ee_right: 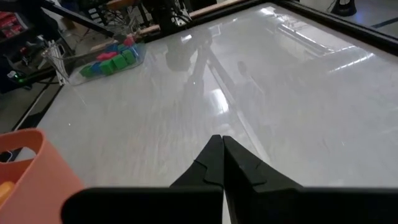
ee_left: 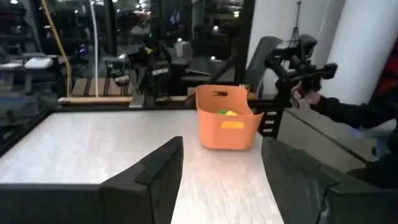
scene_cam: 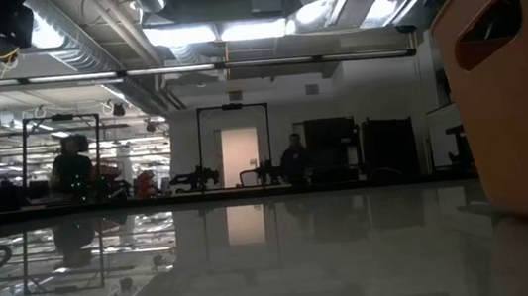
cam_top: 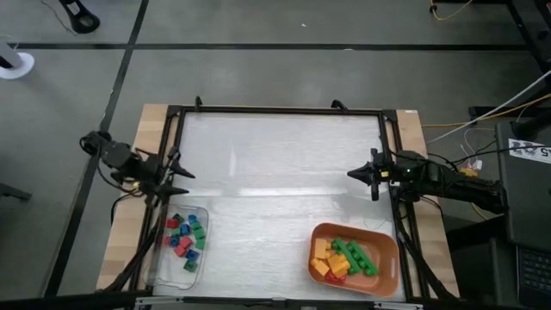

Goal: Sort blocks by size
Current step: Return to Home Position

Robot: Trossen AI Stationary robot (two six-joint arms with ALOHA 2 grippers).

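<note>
Sort looks done, judging by the layout. At the near edge of the table (cam_top: 275, 164), the clear bin (cam_top: 206, 250) on the left side holds the small blocks (cam_top: 183, 238): red, blue and green, piled together. The orange bin (cam_top: 353, 226) on the right side holds the long blocks (cam_top: 346, 258): yellow, green, a bit of red underneath. No loose block shows on the table between or beyond the bins, so nothing seems left to pick. I'd say only parking the arms remains.

Farther in, the left pincer (cam_top: 182, 175) hangs at the table's left edge, just beyond the clear bin, fingers apart and holding nothing. The right pincer (cam_top: 351, 173) is at the right edge beyond the orange bin, fingers pressed together with nothing between them. Both point inward, well apart.

Can't verify:
- Lower layers in both bins are covered by the blocks on top, so a wrong size could sit underneath.
- Count per bin isn't readable.
- Low view gives only the orange wall and a sliver of clear wall, no contents.

Far back in the room are two people (scene_cam: 72, 170), too dim and small to make out.
</note>
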